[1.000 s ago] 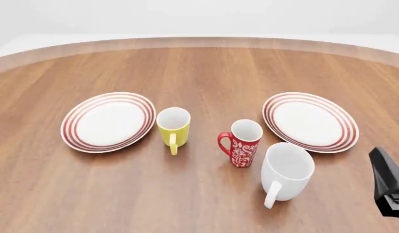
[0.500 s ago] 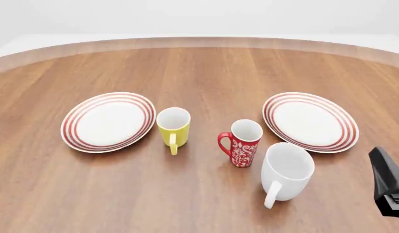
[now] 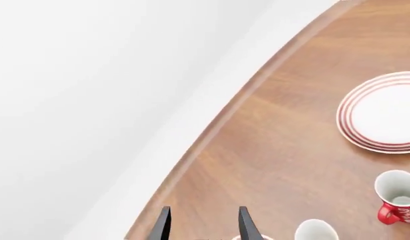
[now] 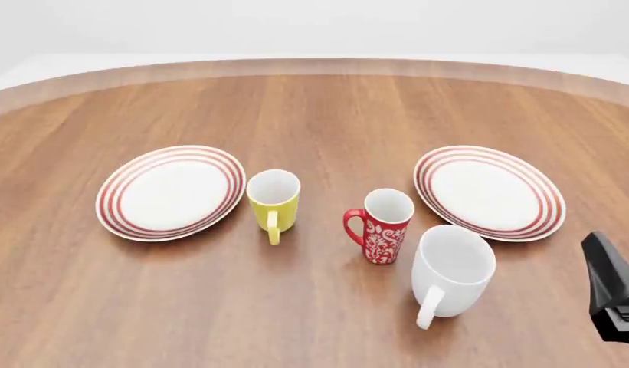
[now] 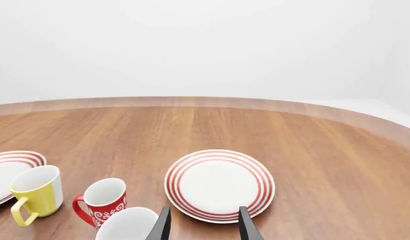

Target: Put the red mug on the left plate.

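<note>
A wide wooden table [image 4: 314, 307] was seen in the front view, and all the crockery was standing on it. Two ringed plates were laid on it: the left plate [image 4: 171, 191] towards the left side and the right plate [image 4: 489, 192] opposite, well apart. Nothing was lying on the left plate.

Next in size, a white mug [image 4: 452, 271] was standing upright near the right plate. The red mug [image 4: 381, 226] was placed just beside it, upright, between the white mug and a yellow mug [image 4: 273, 201]. Its handle was turned to the left, towards the yellow mug. The yellow mug was standing between the red mug and the left plate.

The red mug was judged to be stiff, glazed and therefore rather slippery, light enough for one gripper, and breakable if it was dropped. Being tall and slim, it could be tipped easily. A hold across the rim wall or around the body was thought safer than one on the thin handle.

The right gripper [image 5: 203, 223] was shown with its fingers spread and nothing between them; the red mug was lying ahead of it, close behind the white mug. The left gripper [image 3: 203, 225] was also spread and empty, and was held well apart from the mug, near the table edge.
</note>
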